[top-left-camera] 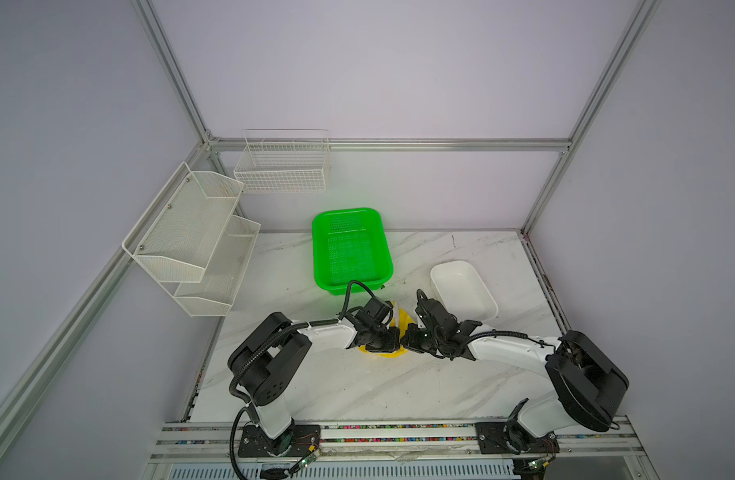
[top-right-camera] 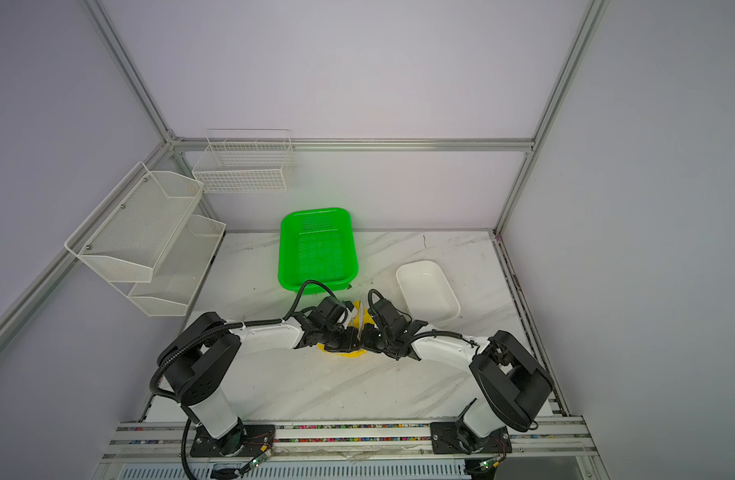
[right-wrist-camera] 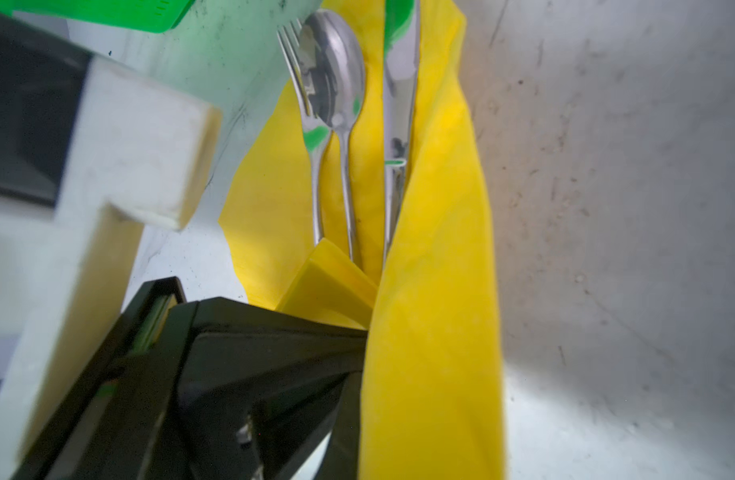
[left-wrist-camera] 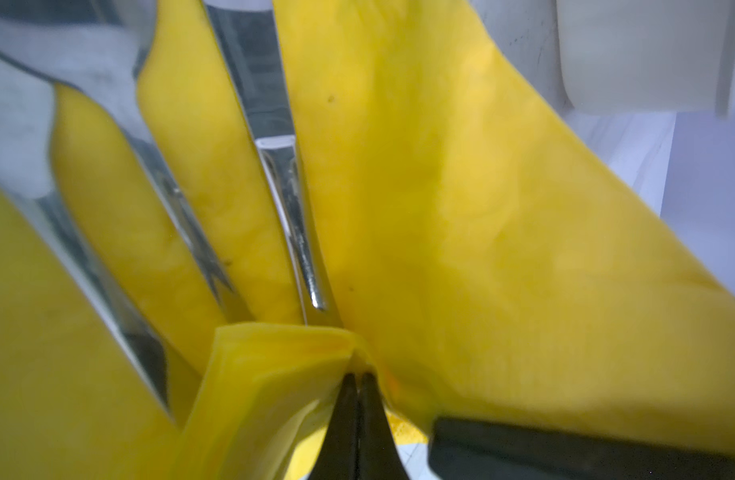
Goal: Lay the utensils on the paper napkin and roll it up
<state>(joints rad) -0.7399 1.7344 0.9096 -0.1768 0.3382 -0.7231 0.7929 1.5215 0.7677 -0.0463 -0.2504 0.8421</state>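
The yellow paper napkin (top-left-camera: 404, 319) lies in front of the green basket, mostly hidden under both wrists in both top views. On it lie the utensils side by side: fork (right-wrist-camera: 314, 137), spoon (right-wrist-camera: 336, 70) and knife (right-wrist-camera: 399, 91). My left gripper (left-wrist-camera: 357, 380) is shut, its black tips pinching a folded-up edge of the napkin (left-wrist-camera: 274, 365) by the handle ends. A raised napkin flap (right-wrist-camera: 432, 299) stands over the knife side and hides my right gripper's fingers; it is shut, seemingly on that flap. The two grippers meet tip to tip (top-left-camera: 400, 340).
A green basket (top-left-camera: 318, 257) stands just behind the napkin. A white tray (top-left-camera: 440, 270) sits to the back right, close to the right wrist. White mesh shelves (top-left-camera: 191, 241) and a wire rack (top-left-camera: 282, 166) hang at the back left.
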